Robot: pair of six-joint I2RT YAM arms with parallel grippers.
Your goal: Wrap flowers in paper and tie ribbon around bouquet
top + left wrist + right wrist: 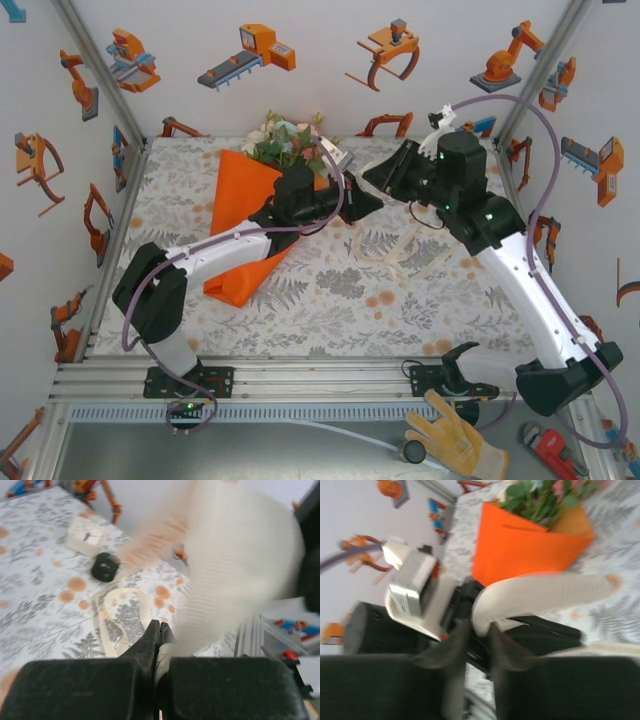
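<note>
The cream ribbon (540, 592), seemingly limp, light and best pinched flat near an end, ran from the left tool (159, 626), shut on it, to the narrowly parted right tool (479, 626), beside the bouquet (245, 215) on the desk (330, 310).

My left gripper (159, 630) is closed, fingers pressed together on the ribbon (235, 565), which rises blurred to the upper right. Beyond, on the table (35, 605), stand a white box (85, 535) and a black object (105, 566) just beside it.

Nothing legible anywhere; the label (401, 596) on the grey box (416, 572) seems printed, but blurred.
</note>
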